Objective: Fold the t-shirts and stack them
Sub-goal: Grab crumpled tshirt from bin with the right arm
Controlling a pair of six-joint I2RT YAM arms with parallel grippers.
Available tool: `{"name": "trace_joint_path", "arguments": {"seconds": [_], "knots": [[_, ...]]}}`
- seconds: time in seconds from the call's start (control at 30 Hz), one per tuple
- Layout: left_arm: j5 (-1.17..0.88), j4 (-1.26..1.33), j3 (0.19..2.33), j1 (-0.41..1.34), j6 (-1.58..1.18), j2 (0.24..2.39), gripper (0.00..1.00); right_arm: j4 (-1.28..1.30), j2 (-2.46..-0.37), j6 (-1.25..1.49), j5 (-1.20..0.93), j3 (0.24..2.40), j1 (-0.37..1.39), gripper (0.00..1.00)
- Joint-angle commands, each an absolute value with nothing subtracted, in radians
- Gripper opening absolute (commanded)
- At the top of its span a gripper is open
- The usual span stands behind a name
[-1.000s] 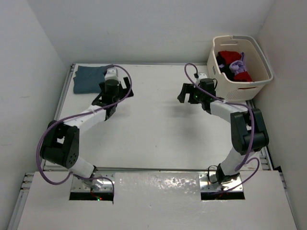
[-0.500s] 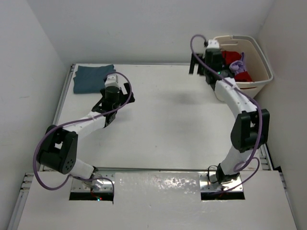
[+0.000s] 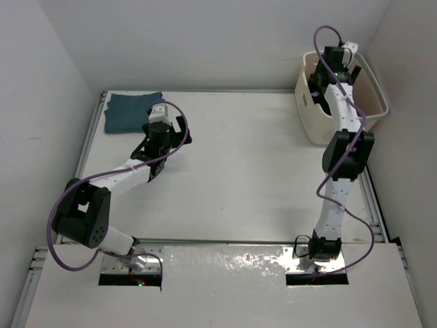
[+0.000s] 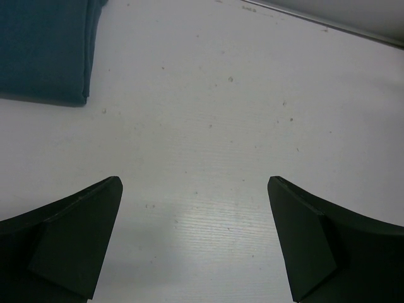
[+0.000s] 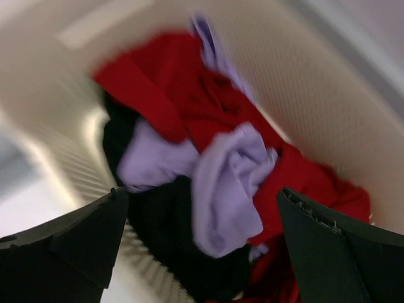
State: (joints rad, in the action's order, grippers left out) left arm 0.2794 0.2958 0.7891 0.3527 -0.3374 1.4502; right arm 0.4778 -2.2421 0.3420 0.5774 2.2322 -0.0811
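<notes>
A folded teal-blue t-shirt (image 3: 130, 111) lies at the table's back left corner; its edge (image 4: 44, 50) shows up left in the left wrist view. My left gripper (image 3: 164, 126) hovers just to the right of it, open over bare table (image 4: 196, 189), holding nothing. My right gripper (image 3: 333, 67) is raised over the cream basket (image 3: 311, 119), open and empty (image 5: 202, 192). Below it, crumpled in the basket, lie a lavender t-shirt (image 5: 230, 183), a red t-shirt (image 5: 183, 95) and a black t-shirt (image 5: 164, 240). The right wrist view is blurred.
The basket stands at the back right corner against the wall; its cream inner wall (image 5: 328, 107) rises around the shirts. White walls close in the table (image 3: 232, 178) on three sides. Both arm bases sit at the near edge.
My right arm has swung from the table's middle right, up and back over the basket. The left gripper has stayed beside the teal-blue shirt. Both stayed open.
</notes>
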Motion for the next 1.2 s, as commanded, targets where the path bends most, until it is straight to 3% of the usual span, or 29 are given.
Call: {"name": "trace_joint_path", "arguments": {"seconds": [0.0, 0.1, 0.13, 0.3, 1.0, 1.17], "knots": [[0.287, 0.348, 0.799, 0.353, -0.322, 1.434, 1.0, 0.484, -2.258, 0.394, 0.537, 2.186, -0.126, 0.97], [0.295, 0.35, 0.799, 0.353, -0.325, 1.439, 1.0, 0.447, -2.298, 0.385, 0.424, 2.189, -0.14, 0.81], [0.29, 0.348, 0.802, 0.353, -0.327, 1.442, 1.0, 0.427, -2.305, 0.384, 0.367, 2.186, -0.143, 0.52], [0.256, 0.357, 0.801, 0.353, -0.327, 1.443, 1.0, 0.332, -2.273, 0.367, 0.399, 2.155, -0.143, 0.01], [0.18, 0.373, 0.81, 0.353, -0.327, 1.46, 1.0, 0.192, -2.099, 0.063, 0.512, 2.25, -0.12, 0.0], [0.179, 0.354, 0.819, 0.353, -0.331, 1.474, 1.0, 0.222, -2.108, 0.072, 0.526, 2.129, -0.12, 0.01]]}}
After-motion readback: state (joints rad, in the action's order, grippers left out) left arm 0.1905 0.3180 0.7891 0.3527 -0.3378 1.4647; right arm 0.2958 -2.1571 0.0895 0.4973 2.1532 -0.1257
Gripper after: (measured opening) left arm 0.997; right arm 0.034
